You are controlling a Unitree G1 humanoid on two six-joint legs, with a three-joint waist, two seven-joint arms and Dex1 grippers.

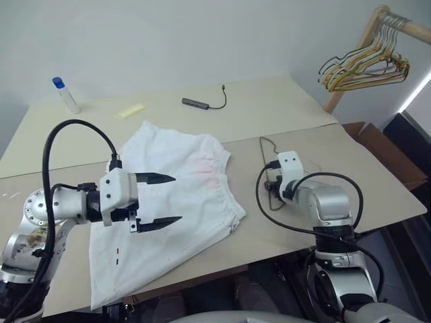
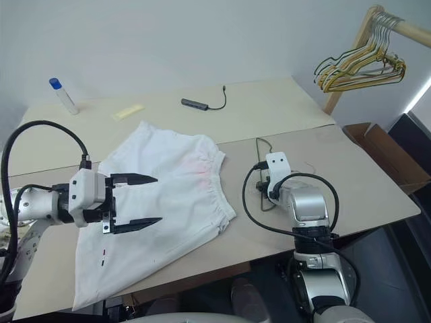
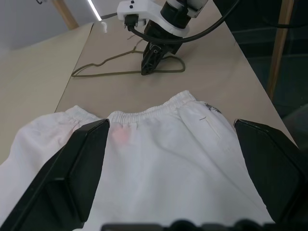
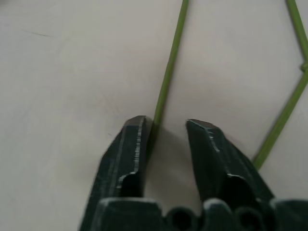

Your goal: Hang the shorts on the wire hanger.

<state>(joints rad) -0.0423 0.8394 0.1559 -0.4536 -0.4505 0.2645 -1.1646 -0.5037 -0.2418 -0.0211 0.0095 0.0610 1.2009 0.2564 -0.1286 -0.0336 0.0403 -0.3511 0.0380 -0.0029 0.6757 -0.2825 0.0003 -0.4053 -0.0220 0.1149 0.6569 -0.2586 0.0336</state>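
A pale beige table [image 1: 283,108], made of two boards with a seam running between them, stands against a plain white wall [image 1: 202,33]. At the far right a wooden rack [image 1: 357,54] leans, carrying bunched hangers [image 1: 363,67]. A cardboard box [image 1: 384,148] sits beside the table's right edge, over dark floor.

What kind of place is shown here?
Probably a lab or test room set up for laundry practice: a plain table with shorts and a wire hanger, and a wooden rack of hangers beside it.
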